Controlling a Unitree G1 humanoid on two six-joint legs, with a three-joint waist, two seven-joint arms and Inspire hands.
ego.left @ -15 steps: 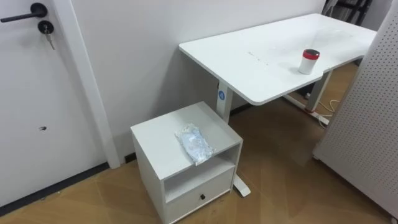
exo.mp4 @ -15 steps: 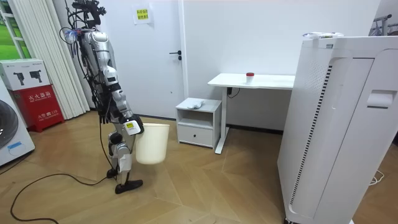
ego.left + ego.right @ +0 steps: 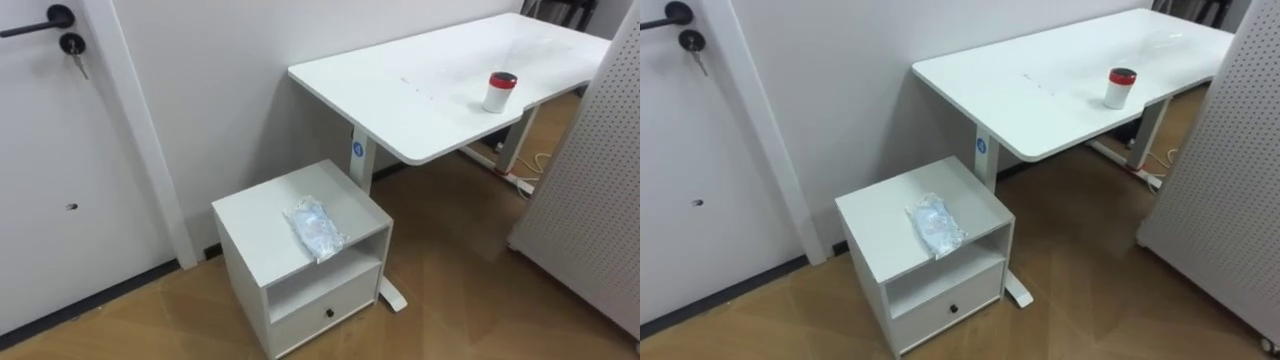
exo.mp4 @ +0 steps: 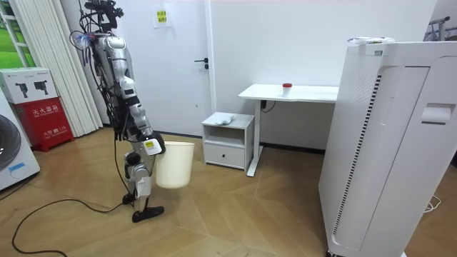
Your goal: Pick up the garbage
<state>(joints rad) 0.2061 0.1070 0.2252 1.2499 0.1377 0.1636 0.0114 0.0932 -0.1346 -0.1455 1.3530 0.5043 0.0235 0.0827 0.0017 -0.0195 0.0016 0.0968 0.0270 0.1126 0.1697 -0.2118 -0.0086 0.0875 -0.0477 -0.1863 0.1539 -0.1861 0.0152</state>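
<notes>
A crumpled clear plastic bag (image 3: 316, 229) lies on top of a small white cabinet (image 3: 262, 215), near its front right edge. The cabinet stands against the wall beside a white desk (image 3: 430, 95). In the room view I stand on the wooden floor a step or two to the left of the cabinet (image 4: 230, 139), facing it. A white waste bin (image 4: 174, 164) hangs at my hip, and my right hand (image 4: 149, 145) is at its rim.
A white cup with a red lid (image 3: 498, 92) stands on the desk. A white door (image 3: 50, 150) is left of the cabinet. A perforated white panel (image 3: 590, 200) stands on the right. A large white appliance (image 4: 385, 143) fills the room view's right.
The eye view has shifted slightly, so the camera moved a little. The bag, the cabinet and the bin stay where they were.
</notes>
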